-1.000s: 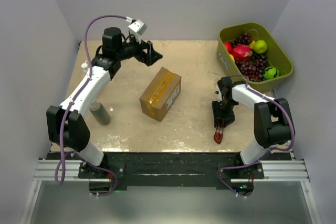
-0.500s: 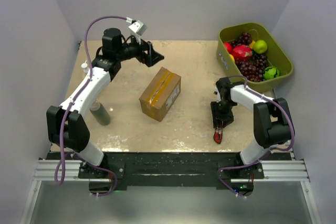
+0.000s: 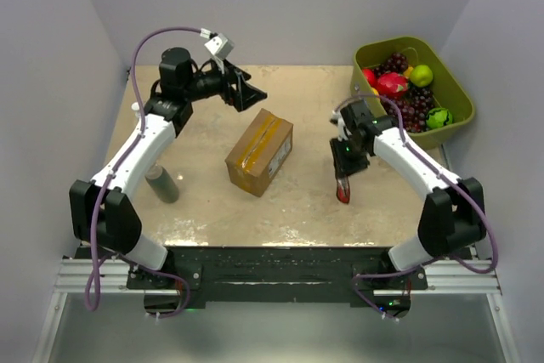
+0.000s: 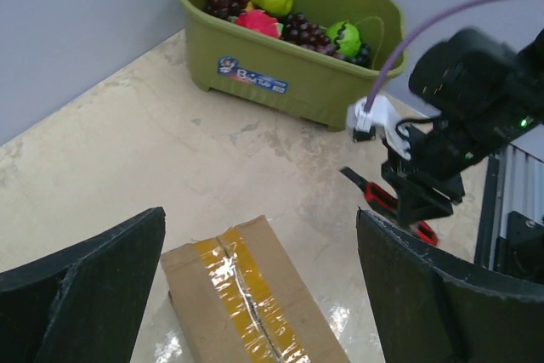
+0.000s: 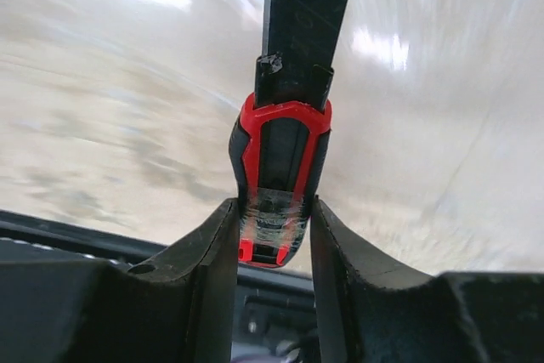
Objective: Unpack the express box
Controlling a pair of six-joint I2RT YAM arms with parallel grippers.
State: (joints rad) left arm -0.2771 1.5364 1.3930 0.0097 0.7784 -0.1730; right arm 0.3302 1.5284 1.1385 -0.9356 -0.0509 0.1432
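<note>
Standing near the left front of the table [image 3: 297, 214], beside the left arm, is a dark grey bottle [image 3: 161, 184]. On the right side, a little farther in, the right gripper [image 5: 270, 217] points down with its two fingers narrowed onto the red and black handle of a utility knife [image 5: 285, 142]. They pinch it near the butt end, so the handle and the dark segmented blade stick out past the fingertips. Seen from above, the knife hangs below the gripper and points away from the near edge. Whether its tip touches the tabletop cannot be told.

The express box [image 3: 260, 151] lies near the middle of the table, turned at an angle, to the left of the knife and apart from it. Its flaps are closed, and a strip of yellowish tape [image 3: 266, 142] runs along the seam on top.

Just beyond the box's far end hovers the left gripper [image 3: 248, 95]. Its fingers are spread wide with nothing between them, and it touches nothing.

At the far right corner sits a green basket [image 4: 280, 82]. It holds dark grapes [image 3: 408, 108], a red dragon fruit [image 3: 392, 84] and two green fruits.
</note>
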